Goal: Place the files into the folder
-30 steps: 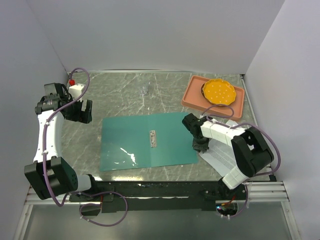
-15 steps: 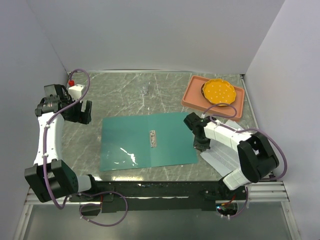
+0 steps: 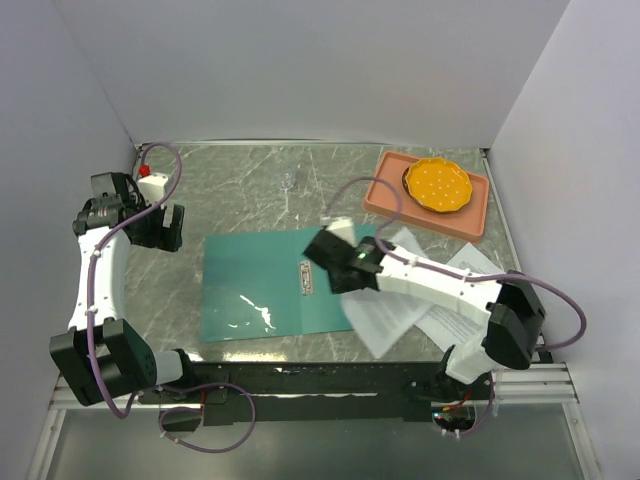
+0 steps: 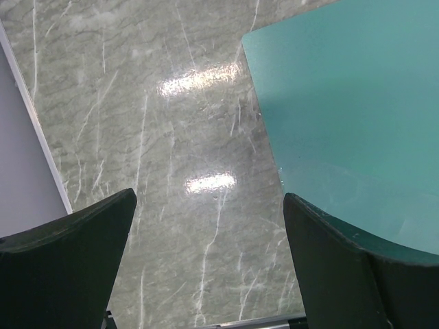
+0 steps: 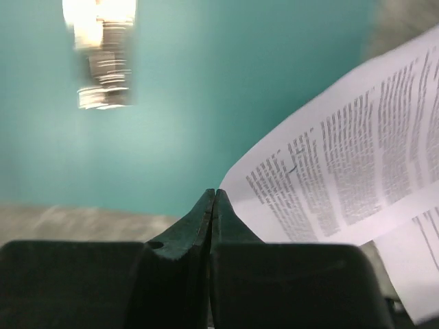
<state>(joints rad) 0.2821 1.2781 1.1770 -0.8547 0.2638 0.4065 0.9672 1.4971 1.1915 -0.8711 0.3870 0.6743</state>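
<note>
The teal folder [image 3: 255, 285] lies flat mid-table, its metal clip [image 3: 306, 277] at the spine. My right gripper [image 3: 338, 262] hangs over the folder's right half. In the right wrist view its jaws [image 5: 215, 193] are pressed shut, with the corner of a printed white sheet [image 5: 343, 151] at the tips. That sheet [image 3: 385, 310] trails right and toward the front, partly over the folder's edge. A second sheet [image 3: 470, 295] lies on the table to the right. My left gripper [image 3: 160, 225] is open and empty at the far left, over bare table beside the folder's corner [image 4: 343, 103].
A salmon-pink tray [image 3: 385, 195] holding an orange plate [image 3: 438, 184] stands at the back right. A small clear object [image 3: 288, 181] sits near the back middle. Grey walls close in the left, back and right sides.
My right gripper has swung left from the folder's right edge to over the folder, and one sheet has come with it. The left arm has barely moved.
</note>
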